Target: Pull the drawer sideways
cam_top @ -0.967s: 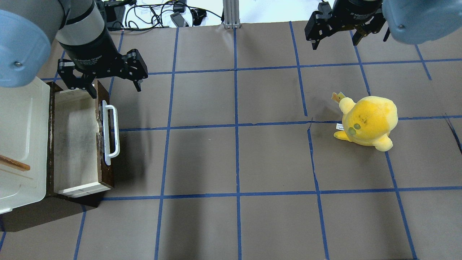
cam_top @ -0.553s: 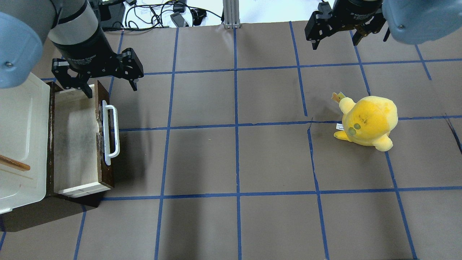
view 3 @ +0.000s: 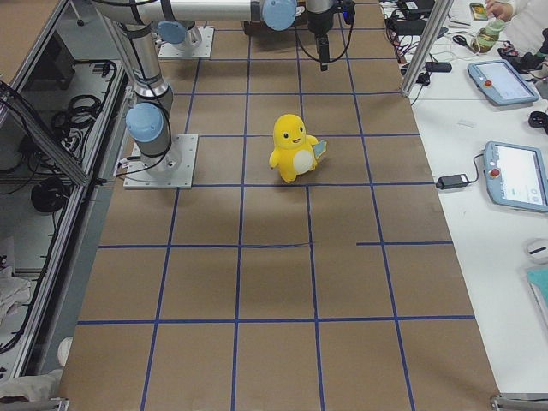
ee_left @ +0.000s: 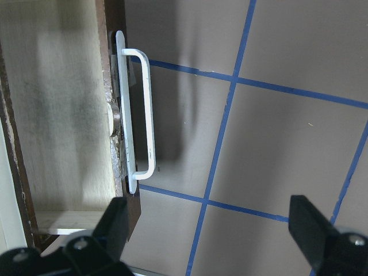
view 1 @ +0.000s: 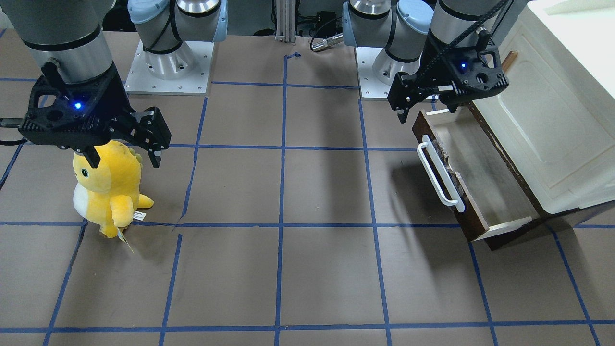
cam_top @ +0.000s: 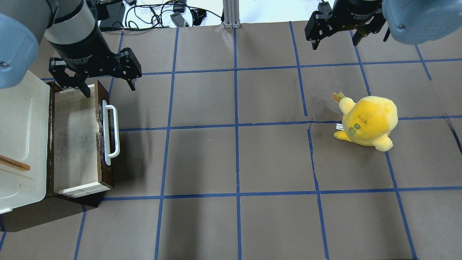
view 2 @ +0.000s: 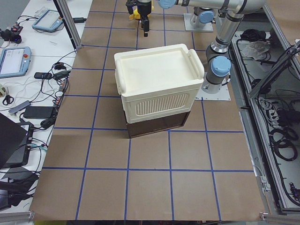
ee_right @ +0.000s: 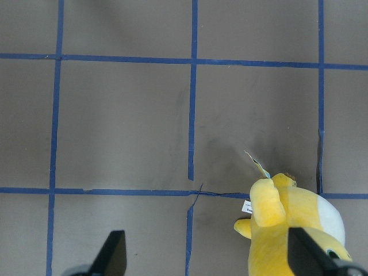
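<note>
drawer slid out, left pincer spread above its front

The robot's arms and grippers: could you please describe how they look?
The left arm and right arm are silver-grey tubes with pale blue joint caps. The left gripper and right gripper are black and two-fingered, with white lettering on their bodies and a small blue light on each wrist mount.

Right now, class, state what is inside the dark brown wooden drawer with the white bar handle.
The drawer shows only a bare, pale cream bottom. Whatever extends beneath the cream cabinet is covered.
</note>
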Available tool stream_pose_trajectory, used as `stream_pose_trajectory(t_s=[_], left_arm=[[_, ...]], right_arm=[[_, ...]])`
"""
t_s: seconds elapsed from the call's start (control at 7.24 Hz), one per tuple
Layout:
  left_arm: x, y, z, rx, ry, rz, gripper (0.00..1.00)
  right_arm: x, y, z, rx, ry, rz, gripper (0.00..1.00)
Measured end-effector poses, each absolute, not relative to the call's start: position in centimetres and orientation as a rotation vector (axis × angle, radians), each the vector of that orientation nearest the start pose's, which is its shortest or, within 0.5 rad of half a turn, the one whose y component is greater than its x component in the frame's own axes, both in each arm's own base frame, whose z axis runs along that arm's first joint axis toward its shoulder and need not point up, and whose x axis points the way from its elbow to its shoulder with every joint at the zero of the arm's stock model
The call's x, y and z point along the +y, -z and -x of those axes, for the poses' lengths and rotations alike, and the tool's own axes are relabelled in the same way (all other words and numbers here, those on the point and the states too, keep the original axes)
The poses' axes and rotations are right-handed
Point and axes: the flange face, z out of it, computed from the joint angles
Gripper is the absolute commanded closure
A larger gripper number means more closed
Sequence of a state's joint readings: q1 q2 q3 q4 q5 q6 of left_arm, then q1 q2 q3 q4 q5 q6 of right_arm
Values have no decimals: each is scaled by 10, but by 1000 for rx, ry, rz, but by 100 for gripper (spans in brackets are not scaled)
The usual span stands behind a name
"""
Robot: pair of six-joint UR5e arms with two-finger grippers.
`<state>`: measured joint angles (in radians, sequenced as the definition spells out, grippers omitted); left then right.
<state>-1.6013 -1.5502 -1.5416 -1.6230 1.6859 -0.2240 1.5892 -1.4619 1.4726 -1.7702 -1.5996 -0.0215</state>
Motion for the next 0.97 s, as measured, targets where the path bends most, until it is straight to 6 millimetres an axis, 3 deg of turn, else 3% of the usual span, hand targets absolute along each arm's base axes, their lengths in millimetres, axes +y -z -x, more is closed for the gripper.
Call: stream_pose_trajectory(t_s=[0.55,0.97], left_arm=[[-479,-506,136,3013,13,285,0],[-479,-500,142,3076,-20,112,0]], right_arm=[[-552,-502,-141,3156,299,59,0],[-552,-502,-141,3156,299,59,0]])
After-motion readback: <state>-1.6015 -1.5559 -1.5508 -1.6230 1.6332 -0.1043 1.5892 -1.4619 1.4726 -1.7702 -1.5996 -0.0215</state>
